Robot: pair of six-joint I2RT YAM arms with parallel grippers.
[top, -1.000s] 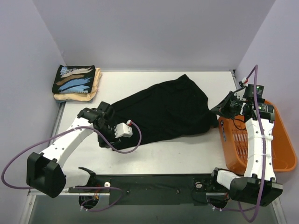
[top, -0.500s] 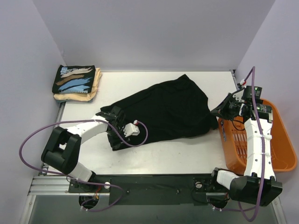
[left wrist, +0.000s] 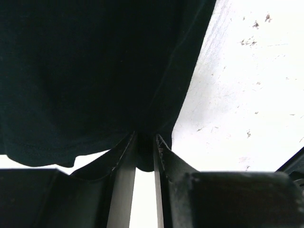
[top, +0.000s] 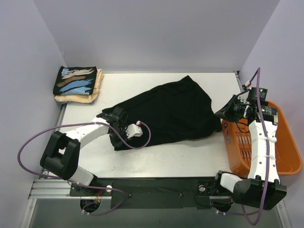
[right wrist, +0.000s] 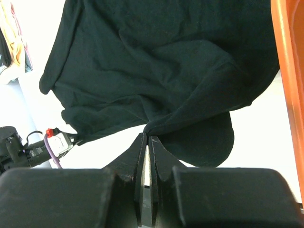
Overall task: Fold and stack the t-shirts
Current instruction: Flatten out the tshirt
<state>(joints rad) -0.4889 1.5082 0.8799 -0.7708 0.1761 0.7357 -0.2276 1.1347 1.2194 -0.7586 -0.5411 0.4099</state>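
The plain black t-shirt lies spread across the middle of the white table. My left gripper is part open around its near-left edge; in the left wrist view black cloth lies between the parted fingertips. My right gripper is shut on the shirt's right edge beside the basket; the right wrist view shows the cloth bunched at the jaw tips. The printed black t-shirt lies folded on top of the folded cream t-shirt at the far-left corner.
An orange plastic basket stands off the table's right edge, next to my right arm; its rim shows in the right wrist view. Purple walls close in the back and sides. A black rail runs along the near edge.
My left arm has folded back and its gripper moved right and a little nearer along the shirt's left edge, coming down to the cloth. The right gripper has barely moved.
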